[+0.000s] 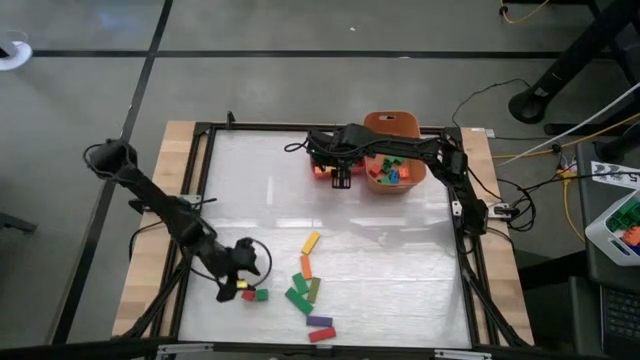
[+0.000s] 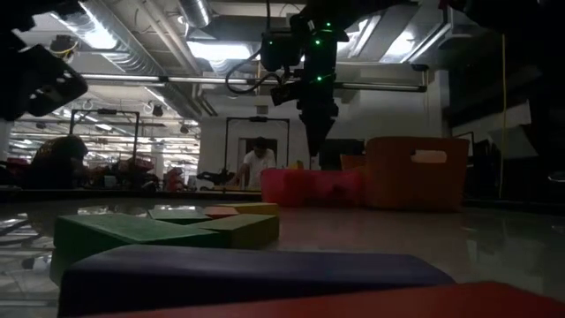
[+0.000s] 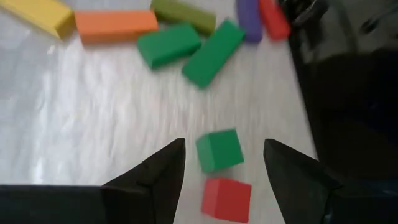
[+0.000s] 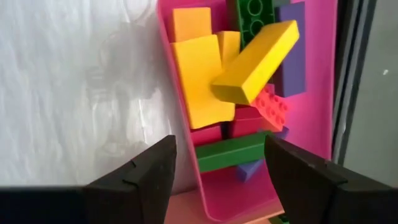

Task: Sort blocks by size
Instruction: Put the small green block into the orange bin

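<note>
Near the table's front left, my left gripper (image 1: 245, 272) hangs open over two small cubes. In its wrist view a green cube (image 3: 219, 149) lies between the fingers, untouched, with a red cube (image 3: 227, 198) beside it. Longer bars lie in a loose group on the table: yellow (image 1: 311, 242), orange (image 1: 306, 266), green (image 1: 298, 296), purple (image 1: 319, 321) and red (image 1: 321, 334). At the far middle, my right gripper (image 4: 217, 146) stands open, pointing down over the pink tray (image 4: 317, 112). A yellow bar (image 4: 256, 62) rests tilted on the pile of blocks in the tray.
An orange tub (image 1: 392, 150) holding small blocks stands just right of the pink tray at the table's far edge. A black frame (image 1: 205, 180) runs round the white tabletop. The wide middle of the table (image 1: 390, 250) lies bare. A person stands in the room far behind.
</note>
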Controlling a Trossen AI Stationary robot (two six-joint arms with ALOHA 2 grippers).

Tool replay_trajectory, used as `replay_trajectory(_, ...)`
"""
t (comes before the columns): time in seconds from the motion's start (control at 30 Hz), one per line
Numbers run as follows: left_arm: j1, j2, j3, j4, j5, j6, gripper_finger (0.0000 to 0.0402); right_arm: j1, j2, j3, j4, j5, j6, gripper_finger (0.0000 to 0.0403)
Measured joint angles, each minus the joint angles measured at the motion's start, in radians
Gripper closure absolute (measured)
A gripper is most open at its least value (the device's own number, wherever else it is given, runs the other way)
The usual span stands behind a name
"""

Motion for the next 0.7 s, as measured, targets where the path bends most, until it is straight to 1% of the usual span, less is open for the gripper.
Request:
replay_trajectory(0.17, -0.036, 0.158, 0.117, -0.105, -0.031, -0.013, 0.0198, 0.012, 0.0, 0.0, 0.002, -0.007, 0.0, 0.016)
replay_trajectory(0.3, -0.047, 0.246, 0.184, -0.108, -0.034, -0.02, 0.0198, 0.024, 0.0, 0.0, 0.004, -0.009, 0.0, 0.016)
replay_trajectory(0.47, -0.053, 0.306, 0.224, -0.116, -0.048, -0.03, 0.0198, 0.049, 0.0, 0.0, 0.004, -0.008, 0.0, 0.016)
replay_trajectory(0.7, -0.061, 0.357, 0.225, -0.124, -0.08, -0.077, 0.0198, 0.1, -0.001, 0.0, -0.005, -0.008, -0.001, 0.016)
